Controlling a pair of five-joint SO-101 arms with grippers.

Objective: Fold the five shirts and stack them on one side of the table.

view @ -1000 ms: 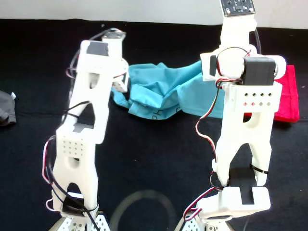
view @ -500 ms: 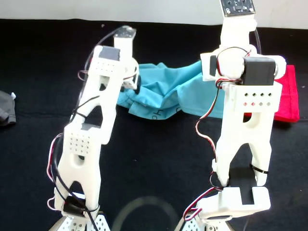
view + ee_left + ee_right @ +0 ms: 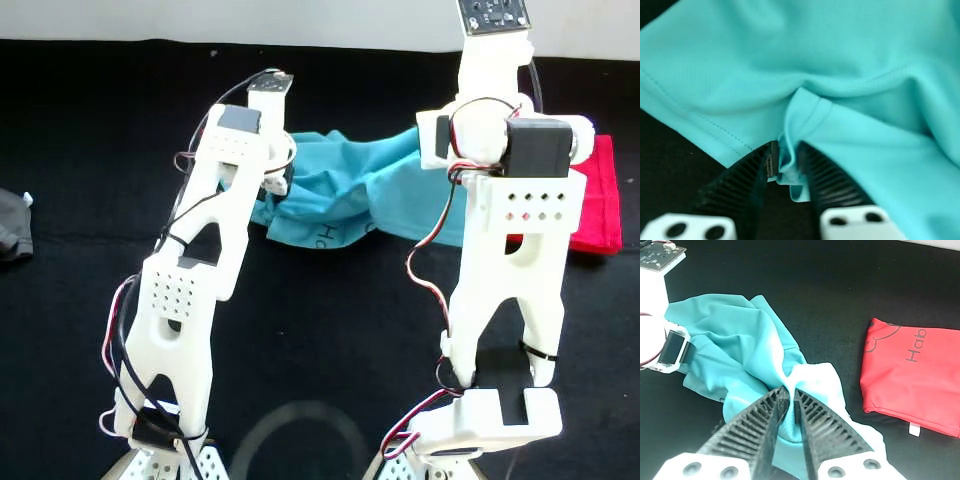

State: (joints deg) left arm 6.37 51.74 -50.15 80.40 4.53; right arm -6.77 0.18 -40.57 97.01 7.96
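**Grasp in progress: left gripper closing on left end of teal shirt**

Left arm has swung toward the right arm over the last second. The left gripper (image 3: 786, 155) is closing on a hem fold of the teal shirt (image 3: 340, 195). The shirt's left side sat spread and rumpled a second ago; it's still about as wide now.

Right arm hasn't moved. The right gripper (image 3: 788, 396) is pinched shut on a ridge of the same shirt at its other end.

My read: the left gripper is taking hold of the teal shirt to stretch it out between both grippers, no fold yet. The shirt lies mid-table at the far side. The folded red shirt (image 3: 912, 377) is well off to its right, which looks like the start of the stack.

Hard to see:
- In the high view the right arm covers the shirt's right end and part of the red shirt.
- Cloth is too bunched to tell sleeve from hem, or how many layers each jaw pair holds.
- The grey cloth (image 3: 12, 228) is cut off at the left edge. Can't tell if it's a shirt.
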